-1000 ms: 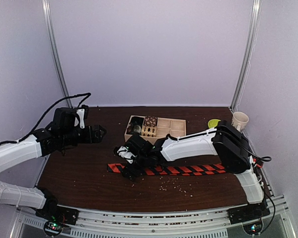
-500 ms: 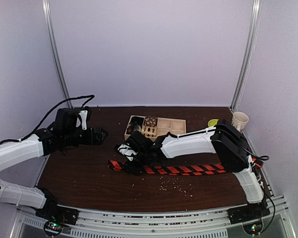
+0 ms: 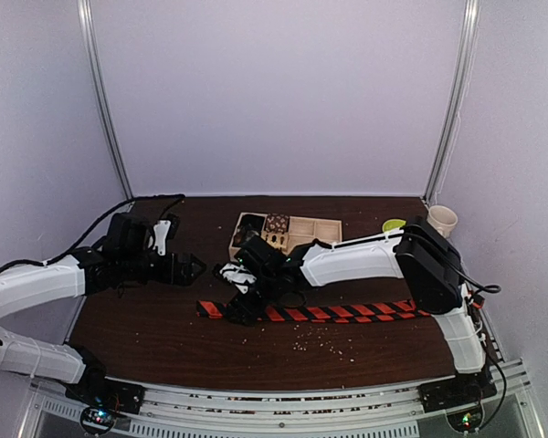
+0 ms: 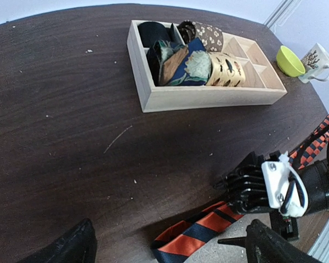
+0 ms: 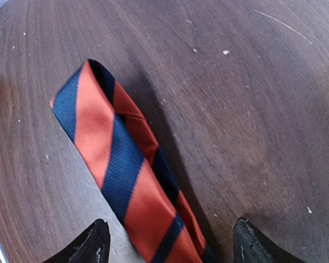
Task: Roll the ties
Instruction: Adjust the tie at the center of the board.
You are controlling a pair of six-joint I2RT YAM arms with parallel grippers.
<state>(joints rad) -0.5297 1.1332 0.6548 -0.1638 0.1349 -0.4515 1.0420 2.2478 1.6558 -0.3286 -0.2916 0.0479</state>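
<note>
Not everything's rolled yet: on the table (image 3: 146, 328) the striped tie (image 3: 347, 313) lies flat across the lower middle, just below the wooden tray (image 3: 327, 235), with the right gripper (image 3: 240, 306) spread wide straddling its left end and the left gripper (image 3: 194, 268) spread and empty at centre-left.
</note>
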